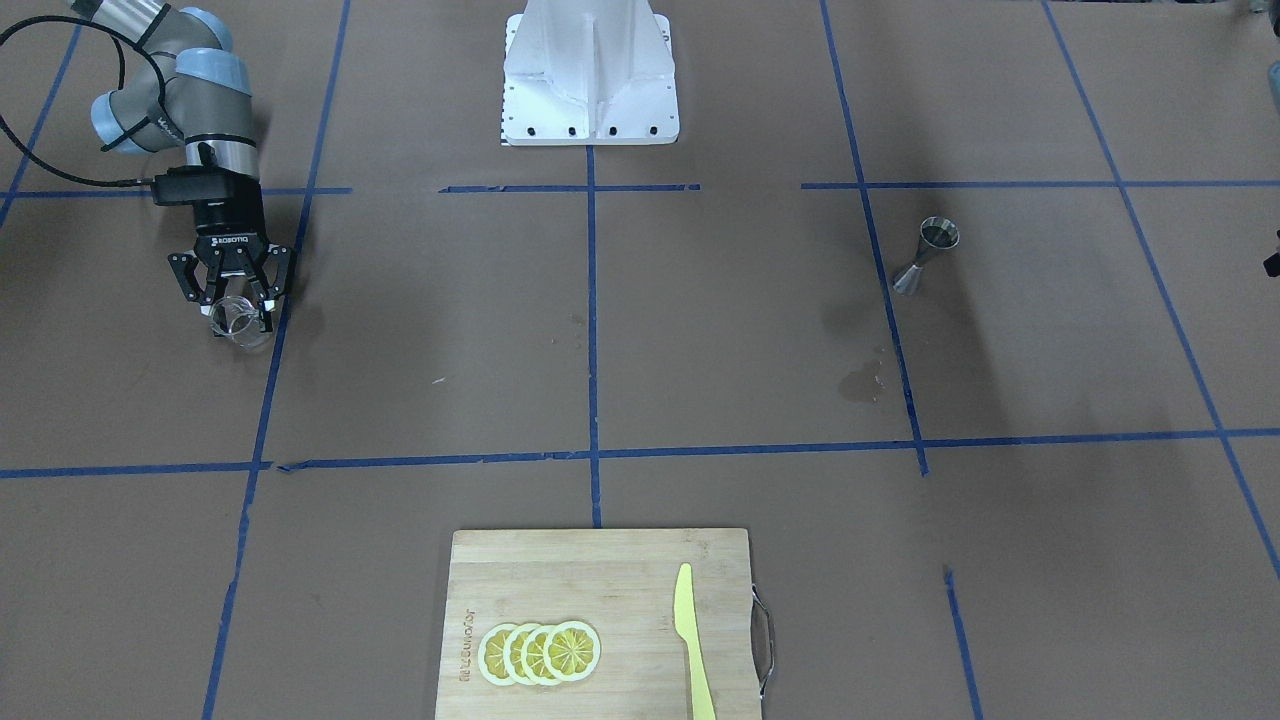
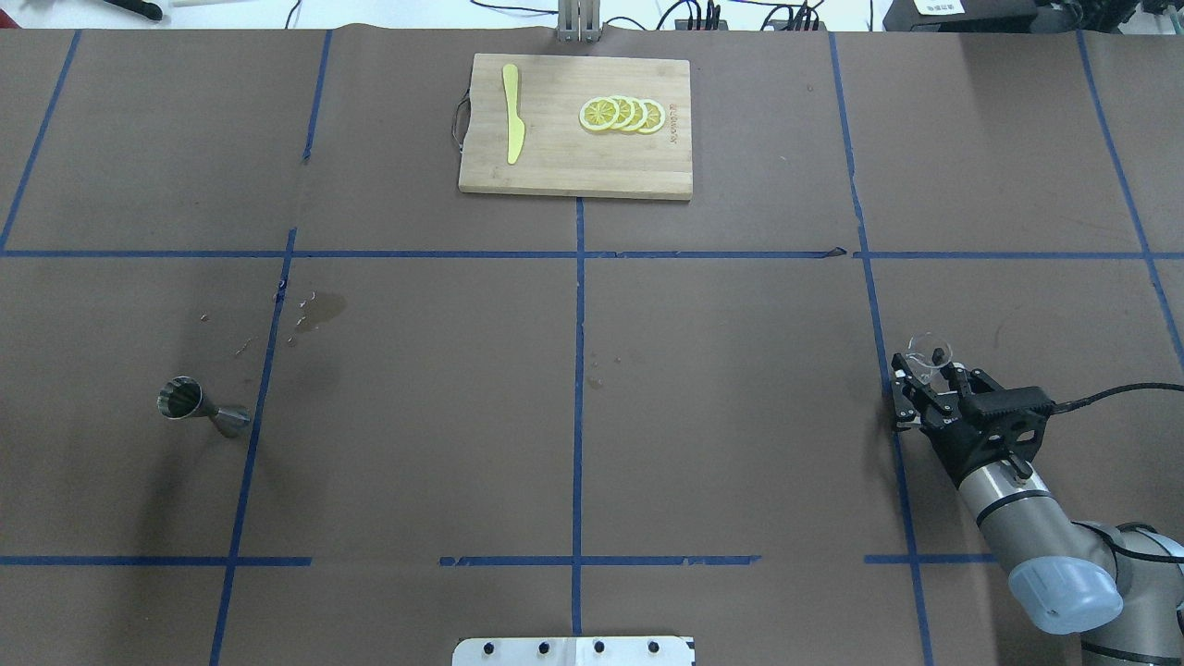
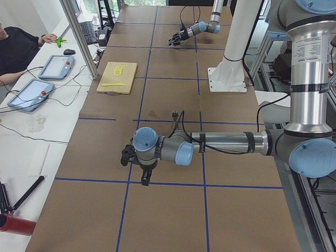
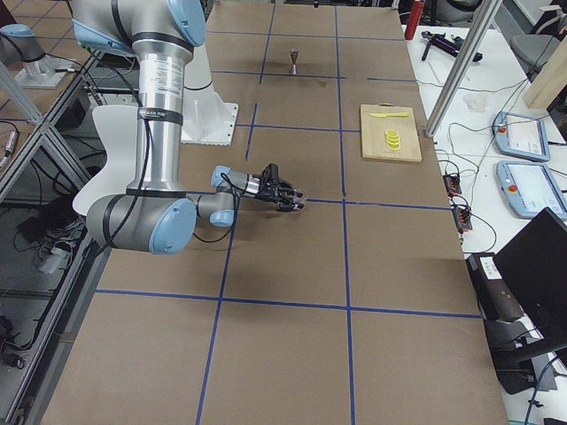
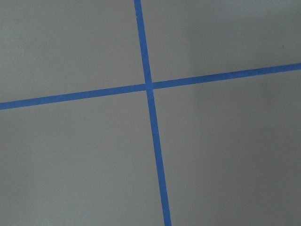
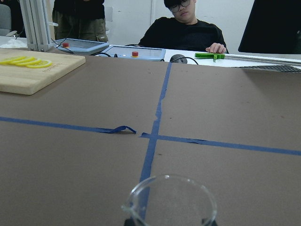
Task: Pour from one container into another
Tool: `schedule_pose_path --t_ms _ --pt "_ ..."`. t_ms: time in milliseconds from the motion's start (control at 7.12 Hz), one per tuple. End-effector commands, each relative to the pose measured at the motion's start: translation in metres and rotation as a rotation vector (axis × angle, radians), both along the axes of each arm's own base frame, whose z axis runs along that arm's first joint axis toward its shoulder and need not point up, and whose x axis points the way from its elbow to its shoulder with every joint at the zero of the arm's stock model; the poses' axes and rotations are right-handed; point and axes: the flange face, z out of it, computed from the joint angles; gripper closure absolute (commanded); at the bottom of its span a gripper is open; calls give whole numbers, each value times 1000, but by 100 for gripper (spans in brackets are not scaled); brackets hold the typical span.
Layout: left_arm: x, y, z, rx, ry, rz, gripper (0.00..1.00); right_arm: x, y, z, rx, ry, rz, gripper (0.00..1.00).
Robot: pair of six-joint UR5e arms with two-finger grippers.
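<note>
Right gripper (image 1: 238, 312) clasps the small clear transparent handled cup (image 1: 243, 330)!
"ROBOTIQ" reads on its body; the grey steel hourglass jigger (image 1: 926, 256) stands upright, well off to its left. Left gripper (image 3: 125, 157): empty.

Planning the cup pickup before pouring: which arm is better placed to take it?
Right. The right gripper flanks the clear cup, while the left arm is far off, on the jigger's side.

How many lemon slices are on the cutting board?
4. The lemon slices lie in one overlapping row on the cutting board, on the half away from its handle, apart from the yellow knife. The overlap could hide another, but none shows.
</note>
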Motion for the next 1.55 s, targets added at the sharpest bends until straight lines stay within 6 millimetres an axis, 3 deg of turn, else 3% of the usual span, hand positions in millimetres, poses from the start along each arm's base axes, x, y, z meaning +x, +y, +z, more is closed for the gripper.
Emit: schedule_pose_path --t_ms 0,281,422,843,984,1405 --pt "0 0 0 -1 0 0 0 -4 6 2 -8 -15 -10 100" --pt "1 -1 0 1 0 1 0 -5 9 2 -7 -13 -15 100" --pt "0 -1 0 -1 0 0 0 -7 10 1 -6 -14 -16 90" --pt "1 -1 0 -1 0 1 0 -7 10 0 -5 -17 -17 43" --pt "1 -1 0 -1 0 1 0 -8 11 0 -3 -19 -17 0" --pt "1 -1 0 -1 0 1 0 -10 12 -3 -2 -25 -19 0"
